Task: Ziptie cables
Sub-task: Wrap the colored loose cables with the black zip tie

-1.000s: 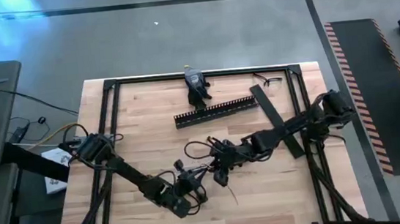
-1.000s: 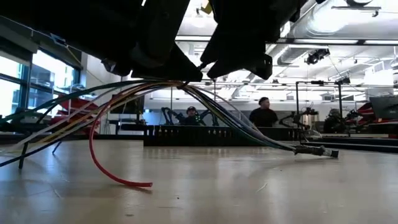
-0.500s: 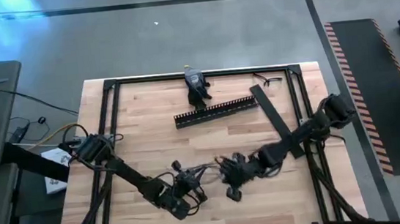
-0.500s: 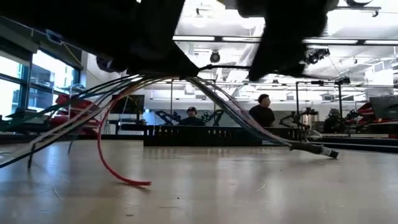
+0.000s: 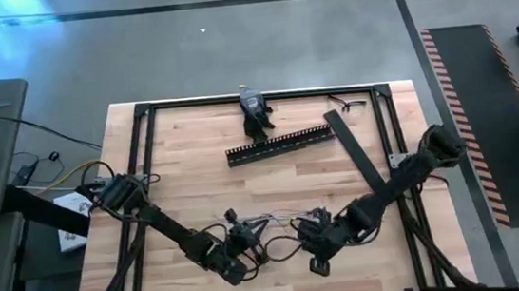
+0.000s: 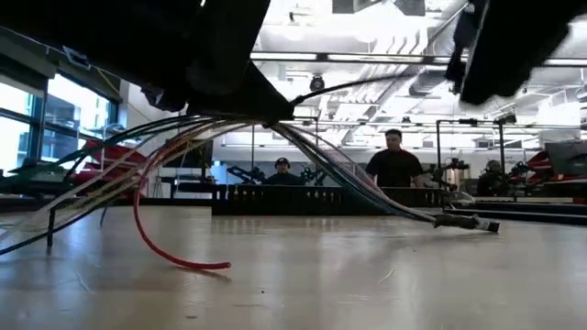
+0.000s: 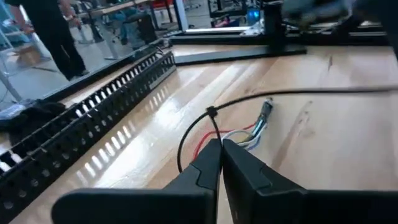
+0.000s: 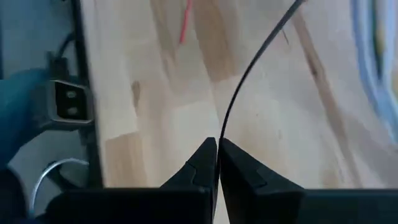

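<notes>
Pale grey and white thin wires, the cables [image 5: 269, 225], lie near the table's near edge, under the left gripper [image 7: 219, 147]. Rightward, the right gripper [image 8: 217, 144] pinches the thin black ziptie tail [image 8: 249, 71], drawn taut away from the bundle.

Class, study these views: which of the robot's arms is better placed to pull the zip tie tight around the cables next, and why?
Probably the right: the right gripper already pinches the zip tie tail, while the left gripper holds the zip tie near its head.
</notes>
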`<state>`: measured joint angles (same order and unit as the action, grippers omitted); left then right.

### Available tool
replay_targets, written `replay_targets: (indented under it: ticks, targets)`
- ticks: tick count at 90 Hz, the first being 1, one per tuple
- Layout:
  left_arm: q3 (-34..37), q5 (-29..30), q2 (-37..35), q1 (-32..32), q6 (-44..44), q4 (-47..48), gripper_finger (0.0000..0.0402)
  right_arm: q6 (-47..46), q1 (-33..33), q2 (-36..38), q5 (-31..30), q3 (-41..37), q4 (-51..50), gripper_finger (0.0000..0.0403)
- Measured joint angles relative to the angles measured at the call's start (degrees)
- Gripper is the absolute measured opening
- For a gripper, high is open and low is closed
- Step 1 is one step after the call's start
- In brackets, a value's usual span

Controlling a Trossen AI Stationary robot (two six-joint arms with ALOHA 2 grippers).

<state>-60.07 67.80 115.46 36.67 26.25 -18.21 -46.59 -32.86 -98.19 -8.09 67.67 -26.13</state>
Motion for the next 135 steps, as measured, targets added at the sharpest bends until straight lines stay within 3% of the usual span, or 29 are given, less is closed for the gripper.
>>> replay_targets:
  ticks: [17,29,52,71,95,110,135]
  targets:
    - [0.0,-0.3,0.0,0.0,-0.95,-0.01,0.0,5.42,2.39,5.16,-2.11,0.19,-0.11,0.0087]
    - [0.0,-0.42,0.0,-0.2,-1.55,-0.08,0.0,5.62,5.79,4.67,-5.0,0.03,1.87,0.0135]
    - [0.0,-0.3,0.0,-0.28,-4.39,-1.43,0.0,6.14,12.29,-0.24,-1.7,-0.04,5.48,0.0166]
    - [0.0,-0.19,0.0,-0.28,-4.7,-1.25,0.0,7.29,14.61,-2.27,2.37,-0.08,9.98,0.0128]
    - [0.0,0.32,0.0,-0.26,-5.52,-1.26,0.0,12.09,15.69,-2.19,3.52,-0.08,10.94,0.0011]
    - [-0.02,2.37,0.0,-0.13,-4.09,0.62,0.0,11.9,13.76,-2.92,4.32,-0.08,11.2,0.0002]
    - [1.35,3.58,0.0,-0.26,7.87,9.71,0.0,7.91,6.25,-4.51,2.41,-0.08,10.03,0.0]
